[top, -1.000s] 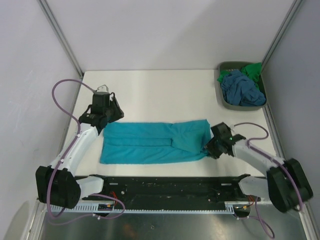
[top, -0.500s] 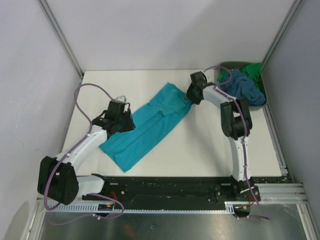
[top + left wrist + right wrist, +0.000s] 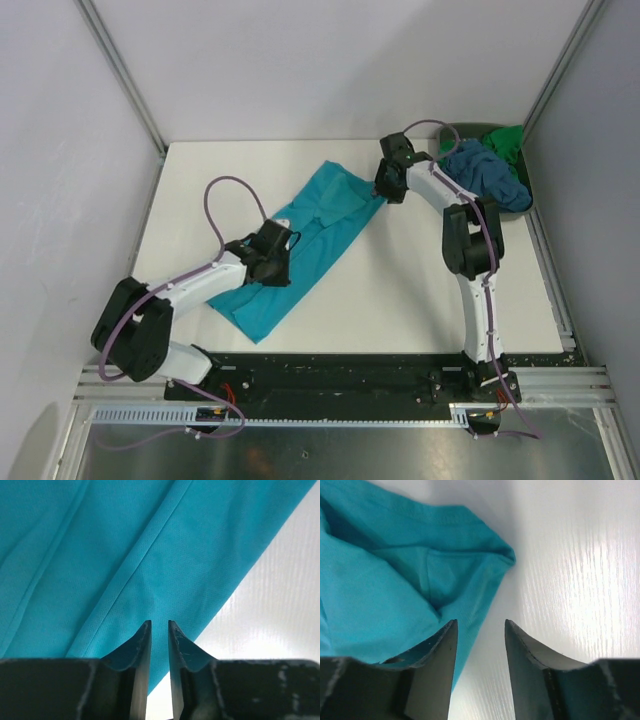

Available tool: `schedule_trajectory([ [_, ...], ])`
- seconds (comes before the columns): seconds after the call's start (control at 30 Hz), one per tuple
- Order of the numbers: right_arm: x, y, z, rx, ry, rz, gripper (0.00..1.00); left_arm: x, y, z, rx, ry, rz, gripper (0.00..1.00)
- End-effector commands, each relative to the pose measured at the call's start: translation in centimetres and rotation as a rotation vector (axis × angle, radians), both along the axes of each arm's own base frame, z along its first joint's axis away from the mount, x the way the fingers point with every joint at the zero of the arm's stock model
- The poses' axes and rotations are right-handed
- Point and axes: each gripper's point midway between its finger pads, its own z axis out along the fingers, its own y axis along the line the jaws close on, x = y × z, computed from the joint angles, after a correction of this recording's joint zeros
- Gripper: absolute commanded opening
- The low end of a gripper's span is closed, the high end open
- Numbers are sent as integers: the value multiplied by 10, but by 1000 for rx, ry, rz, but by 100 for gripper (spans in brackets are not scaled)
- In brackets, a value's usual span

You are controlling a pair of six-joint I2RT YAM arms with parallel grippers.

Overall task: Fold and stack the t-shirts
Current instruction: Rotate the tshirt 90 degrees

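Observation:
The teal t-shirt point(image 3: 320, 215) lies in a long folded strip, running diagonally from the near left to the far middle of the table. My left gripper point(image 3: 280, 262) hovers over the strip's middle. In the left wrist view its jaws point(image 3: 159, 624) stand a narrow gap apart above the teal cloth point(image 3: 100, 555), with nothing between them. My right gripper point(image 3: 384, 193) is at the strip's far end. It is open point(image 3: 480, 622), and the teal shirt's bunched corner point(image 3: 380, 590) lies under and beside its left finger. A slate-blue shirt point(image 3: 485, 175) and a green shirt point(image 3: 505, 140) lie crumpled in the bin.
The grey-green bin point(image 3: 447, 205) stands at the far right corner against the right wall. White table point(image 3: 420, 280) shows bare on both sides of the strip. Enclosure walls close in the left, right and back.
The teal shirt has swung from lying across the front to a diagonal. My right gripper went to its far end and opened wider. My left gripper slid onto the strip's middle, its jaws narrowing.

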Motion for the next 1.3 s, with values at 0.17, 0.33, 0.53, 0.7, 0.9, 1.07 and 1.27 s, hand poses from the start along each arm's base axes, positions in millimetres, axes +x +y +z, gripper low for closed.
schedule_trajectory([
  [0.17, -18, 10, -10, 45, 39, 11, 39, -21, 12, -39, 138, 78, 34, 18],
  [0.33, -8, 3, -28, 26, 46, 3, 37, -26, -1, -47, 143, 107, 10, 15],
  [0.53, 14, -21, -34, 14, 30, -36, 37, -34, -47, -46, 77, 146, -46, 14],
  [0.7, 46, -45, -22, -12, -16, -62, 39, -27, -100, -40, -4, 167, -57, 14],
  [0.9, 63, -60, 10, -3, -47, -60, 48, -7, -187, -13, -160, 166, -118, 19],
  [1.07, 26, -58, 56, 33, -35, -39, 53, 2, -207, 33, -248, 92, -183, 30],
  [1.27, -90, -19, 62, 127, 16, 18, 52, -13, -155, 82, -301, -12, -148, 38],
])
